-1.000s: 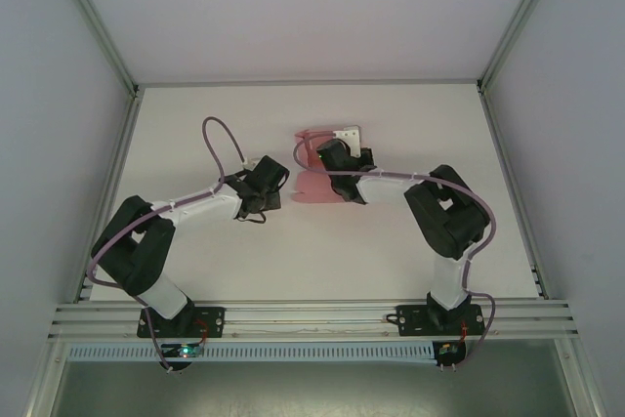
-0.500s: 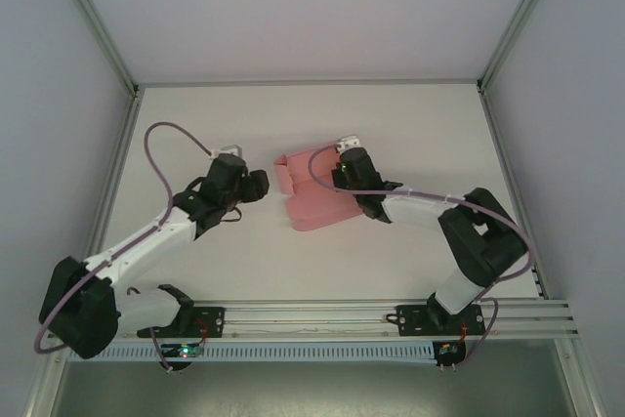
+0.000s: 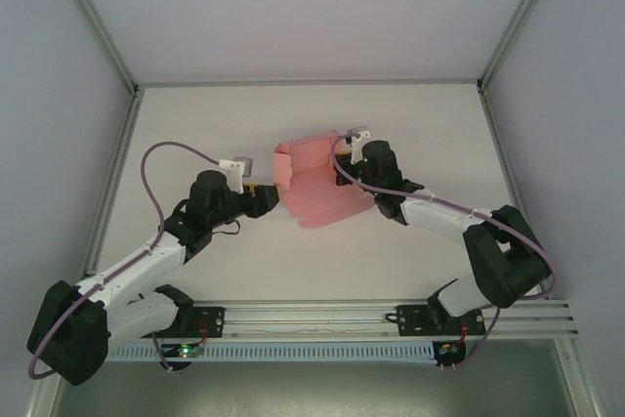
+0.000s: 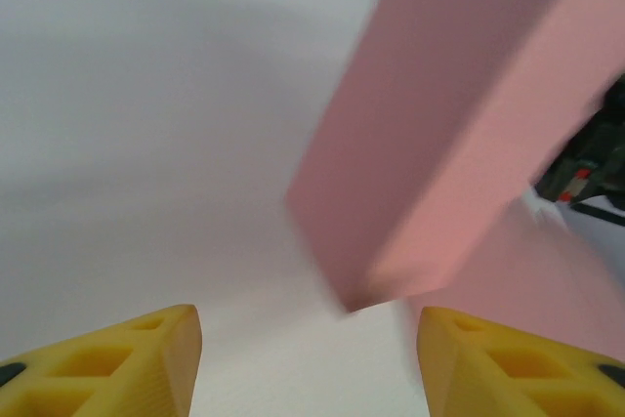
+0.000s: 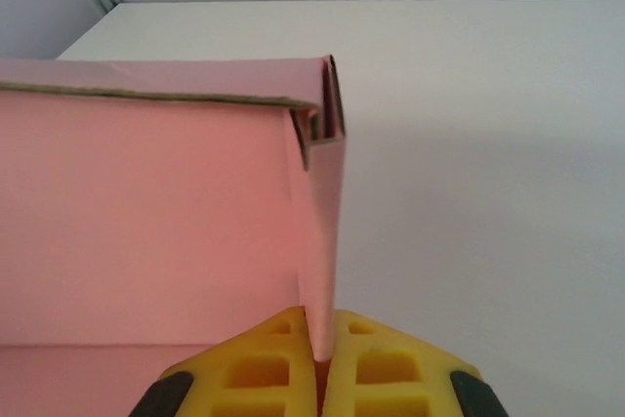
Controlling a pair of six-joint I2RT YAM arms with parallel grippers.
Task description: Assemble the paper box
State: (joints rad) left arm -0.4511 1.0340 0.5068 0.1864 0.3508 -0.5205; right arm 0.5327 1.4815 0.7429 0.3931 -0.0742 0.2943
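The pink paper box [image 3: 311, 181] lies mid-table, partly folded, with its back and left walls raised and a flap spread toward the front. My right gripper [image 3: 346, 169] is shut on the box's right side wall; in the right wrist view the yellow fingertips [image 5: 283, 358] pinch that thin wall [image 5: 320, 241], with the gripper [image 5: 322, 356] closed around it. My left gripper [image 3: 270, 197] stands open just left of the box's left corner. In the left wrist view that corner [image 4: 430, 153] hangs just ahead of the gripper [image 4: 308, 358], with nothing between the yellow fingers [image 4: 127, 363].
The white table [image 3: 439, 124] is enclosed by pale walls and aluminium posts [image 3: 98, 21]. A metal rail [image 3: 312, 317] runs along the near edge by the arm bases. A purple cable [image 3: 161, 168] loops over the left arm.
The left arm swung in toward the box's left corner and its gripper opened. The right gripper, still shut, rose and the box's walls now stand up more.
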